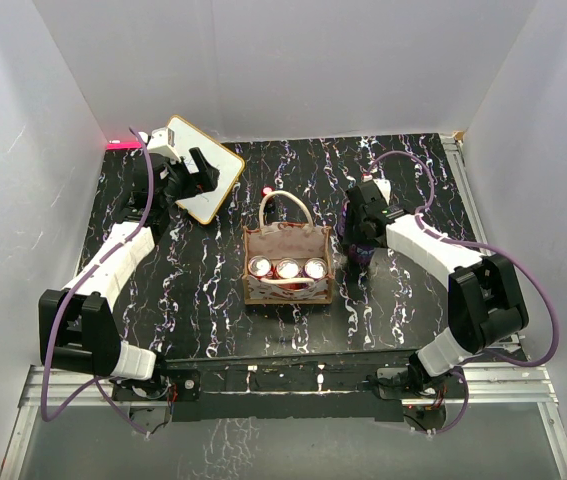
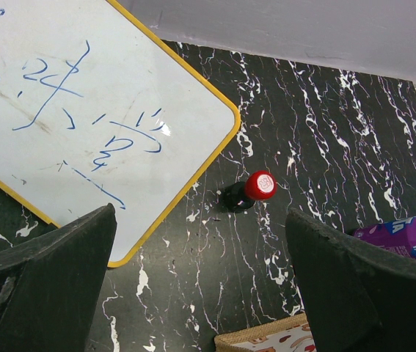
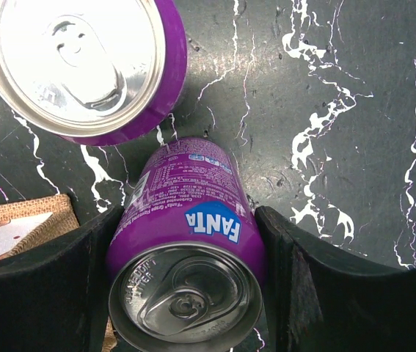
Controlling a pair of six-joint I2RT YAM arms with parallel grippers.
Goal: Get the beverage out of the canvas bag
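The canvas bag (image 1: pixel 286 285) stands at the table's middle with three silver-topped cans (image 1: pixel 287 268) in a row inside. My right gripper (image 3: pixel 189 220) is shut on a purple Fanta can (image 3: pixel 193 242), held upright just right of the bag (image 3: pixel 17 224); in the top view that gripper (image 1: pixel 359 240) sits beside the bag's right end. A second purple can (image 3: pixel 83 66) stands right behind the held one. My left gripper (image 2: pixel 200 220) is open with nothing between its fingers, up at the back left (image 1: pixel 206 168) over the whiteboard's edge.
A yellow-framed whiteboard (image 2: pixel 83 110) with blue scribbles lies at the back left. A dark bottle with a red cap (image 2: pixel 259 185) stands behind the bag (image 2: pixel 266 339). White walls close in the table on three sides.
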